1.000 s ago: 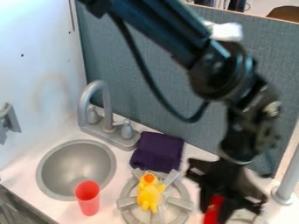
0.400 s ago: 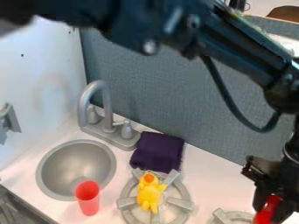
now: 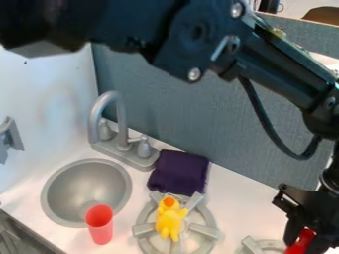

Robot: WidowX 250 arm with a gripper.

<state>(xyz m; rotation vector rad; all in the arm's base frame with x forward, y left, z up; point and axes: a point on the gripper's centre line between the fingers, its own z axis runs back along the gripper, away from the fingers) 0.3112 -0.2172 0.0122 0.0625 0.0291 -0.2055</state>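
Observation:
At the lower right of the camera view, my gripper (image 3: pixel 306 237) is shut on a red object (image 3: pixel 302 242), partly hidden by the black fingers. It is at the right side of the second burner (image 3: pixel 253 245). Farther left, a yellow toy (image 3: pixel 170 222) with an orange beak lies on the other burner (image 3: pixel 210 231). Behind that burner is a folded dark purple cloth (image 3: pixel 179 171). A red cup (image 3: pixel 100 229) stands upright on the counter by the front right of the sink.
The round grey sink (image 3: pixel 49 184) is at the left, with a grey faucet (image 3: pixel 121 119) behind it. A blue-grey panel (image 3: pixel 192 119) rises along the back, and a white wall (image 3: pixel 46 99) is on the left.
My gripper has moved right with the red object, bringing the second burner into fuller view. The upper arm now spans more of the top. The toy, cloth and cup have not moved.

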